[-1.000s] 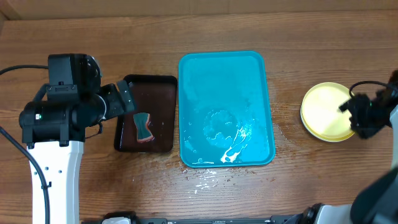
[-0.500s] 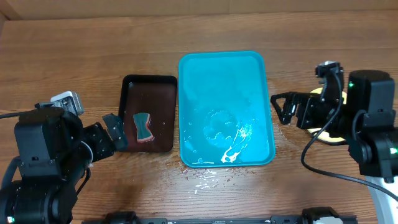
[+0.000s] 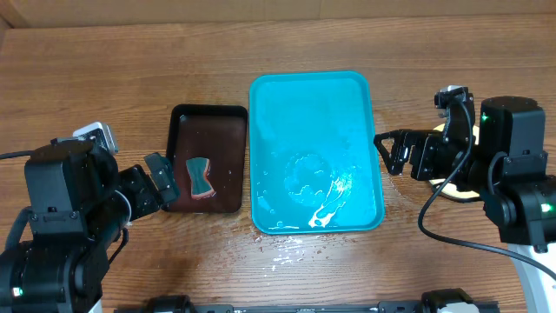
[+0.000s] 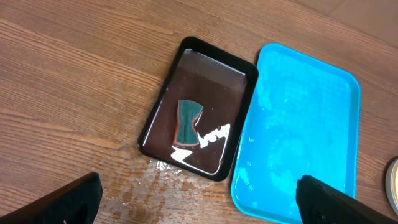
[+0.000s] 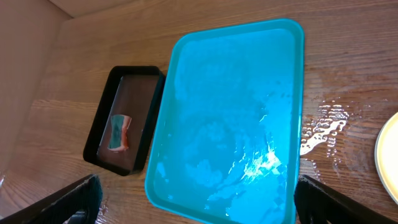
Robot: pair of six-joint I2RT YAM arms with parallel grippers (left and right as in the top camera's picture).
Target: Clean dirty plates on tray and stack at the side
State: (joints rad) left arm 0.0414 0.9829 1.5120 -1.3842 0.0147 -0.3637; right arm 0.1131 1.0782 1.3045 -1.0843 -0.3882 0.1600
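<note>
The turquoise tray [image 3: 313, 104] lies mid-table, wet, with no plates on it. The plates sit right of it on the table, mostly hidden under my right arm in the overhead view. A pale yellow-green rim of the plates [image 5: 390, 158] shows at the right edge of the right wrist view. My right gripper [image 3: 390, 152] hangs open just off the tray's right rim, holding nothing. Left of the dark tray, my left gripper [image 3: 165, 183] also stands open and empty. Both wrist views show wide-apart fingertips [image 4: 74, 199] [image 5: 68, 199] with only table and tray between them.
A small dark brown tray [image 3: 206, 122] left of the turquoise one holds water and a green-and-orange sponge [image 3: 200, 176]. Water is splashed on the wood below the tray [image 3: 287, 252] and beside its right rim [image 5: 323, 127]. A cardboard wall runs along the far edge.
My right gripper has left the plates, opened wide and drawn back above them, facing the tray. The left arm has pulled back toward the table's near left. In the last half second little has moved.
</note>
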